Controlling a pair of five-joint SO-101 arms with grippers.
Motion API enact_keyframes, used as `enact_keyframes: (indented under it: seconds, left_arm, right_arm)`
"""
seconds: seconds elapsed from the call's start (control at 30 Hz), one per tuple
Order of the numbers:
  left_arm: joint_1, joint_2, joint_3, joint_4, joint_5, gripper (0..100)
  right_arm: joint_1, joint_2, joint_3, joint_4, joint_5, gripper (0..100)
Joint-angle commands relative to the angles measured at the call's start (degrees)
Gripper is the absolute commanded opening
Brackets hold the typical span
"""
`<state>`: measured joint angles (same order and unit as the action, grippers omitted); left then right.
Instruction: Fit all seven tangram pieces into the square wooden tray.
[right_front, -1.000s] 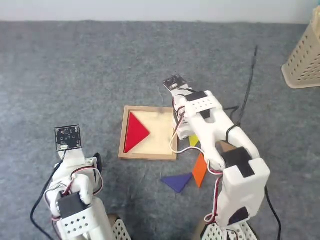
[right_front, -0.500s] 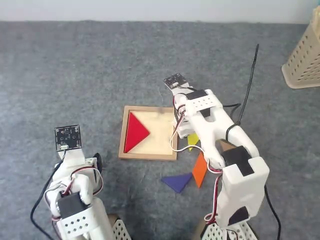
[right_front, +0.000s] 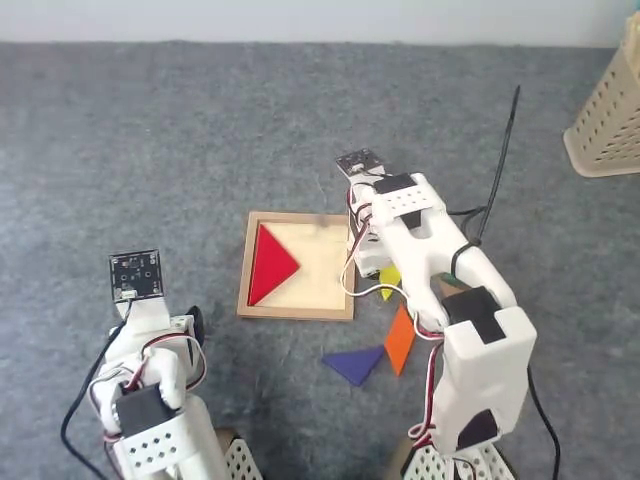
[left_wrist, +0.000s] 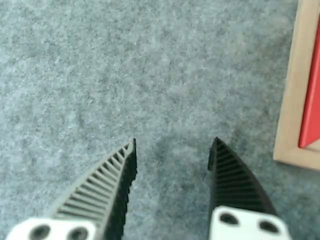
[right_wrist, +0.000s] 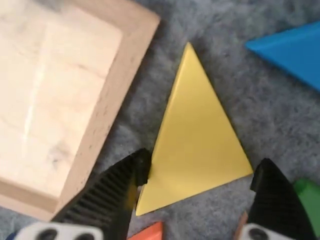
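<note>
— What was recorded of the right gripper (right_wrist: 202, 167)?

— It was found open, with its jaws set astride the yellow triangle (right_wrist: 197, 135). The piece was lying flat on the grey carpet (right_wrist: 260, 95), just outside the wooden tray (right_wrist: 122, 85). One finger (right_wrist: 115, 192) was seen against the triangle's edge near a corner. The other finger (right_wrist: 272, 195) was noted just beside the opposite corner, and contact there could not be confirmed.

— And the left gripper (left_wrist: 174, 145)?

— It was released, and nothing was held. It was positioned over bare carpet, near the tray's outer rim.

— Where were the remaining pieces logged?

— The red triangle (right_front: 272, 264) was seated inside the tray, along its left wall. The orange piece (right_front: 400, 338) and the purple triangle (right_front: 356, 363) were found on the carpet just beside each other, near the tray's near right corner.

— What could not be made out?

— In the high view the yellow triangle was largely covered by the right arm (right_front: 430, 260). The blue piece (right_wrist: 295, 47) and the green piece (right_wrist: 307, 192) were cut off at the picture's edge, so their shapes were not determined.

— Anything else noted?

— A basket (right_front: 610, 110) was noted at the far right edge, well apart from the tray. A black cable (right_front: 497, 170) was seen running over the carpet beyond the right arm.
</note>
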<state>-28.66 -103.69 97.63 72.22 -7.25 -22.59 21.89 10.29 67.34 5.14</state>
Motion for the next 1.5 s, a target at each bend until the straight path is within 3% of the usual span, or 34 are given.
enact_keyframes:
  seconds: [0.0,0.23,0.47,0.9,1.17,1.33,1.47]
  left_arm:
    - [0.0,-0.7,-1.1,0.2,0.5,23]
    - [0.0,-0.7,-1.1,0.2,0.5,23]
    - [0.0,-0.7,-1.1,0.2,0.5,23]
    - [0.0,-0.7,-1.1,0.2,0.5,23]
    - [0.0,-0.7,-1.1,0.2,0.5,23]
    - [0.0,-0.7,-1.1,0.2,0.5,23]
    - [0.0,-0.7,-1.1,0.2,0.5,23]
  right_arm:
    - [0.9,0.8,-2.4,-2.2,-1.0,33.3]
    - [0.9,1.4,-2.4,-2.2,-1.1,22.6]
    - [1.1,0.7,-2.3,-2.1,-1.2,18.0]
    - [1.0,-23.0,13.1,-6.1,-1.0,15.4]
    - [0.6,-27.5,11.8,-7.7,0.9,16.2]
    - [1.7,-19.5,4.1,-6.0,4.5,26.2]
    - [3.0,-10.6,0.9,-5.9,5.1,26.5]
